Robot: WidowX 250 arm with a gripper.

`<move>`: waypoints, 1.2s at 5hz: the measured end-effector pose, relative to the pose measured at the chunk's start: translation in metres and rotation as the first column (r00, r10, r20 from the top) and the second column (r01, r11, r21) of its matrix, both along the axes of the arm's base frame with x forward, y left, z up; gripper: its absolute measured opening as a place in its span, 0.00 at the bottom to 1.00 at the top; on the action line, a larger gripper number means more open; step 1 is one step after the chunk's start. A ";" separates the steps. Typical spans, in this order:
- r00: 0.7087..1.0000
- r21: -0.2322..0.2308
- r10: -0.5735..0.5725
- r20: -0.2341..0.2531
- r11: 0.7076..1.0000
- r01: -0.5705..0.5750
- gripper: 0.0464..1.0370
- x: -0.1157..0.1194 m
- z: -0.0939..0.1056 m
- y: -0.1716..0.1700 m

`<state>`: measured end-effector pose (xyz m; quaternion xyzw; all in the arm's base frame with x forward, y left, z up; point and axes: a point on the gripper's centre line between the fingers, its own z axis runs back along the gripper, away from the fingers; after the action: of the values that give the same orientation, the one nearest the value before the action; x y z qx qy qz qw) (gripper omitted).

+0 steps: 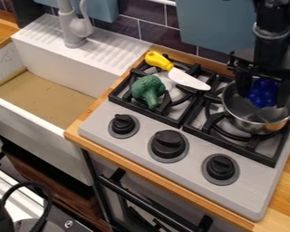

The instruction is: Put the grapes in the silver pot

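Blue grapes gripped in the widely parted claw, inside the silver pot

Your black robot arm comes in at the upper right and drops nearly straight down, a grey band ringing it above the wide black wrist housing. Below, your black end effector points downward; how firmly it grips, you can't fairly judge from this angle.
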<state>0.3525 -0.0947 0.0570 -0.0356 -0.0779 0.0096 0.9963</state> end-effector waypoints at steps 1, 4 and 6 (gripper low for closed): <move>0.999 -0.003 0.022 -0.035 1.000 -0.022 0.96 0.001 0.002 -0.002; 0.998 -0.007 0.033 -0.057 0.999 -0.034 0.96 -0.001 0.017 0.009; 0.998 0.010 0.043 0.037 0.999 -0.043 0.96 -0.006 0.057 0.044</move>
<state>0.3461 -0.0505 0.1138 -0.0287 -0.0970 0.0298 0.9944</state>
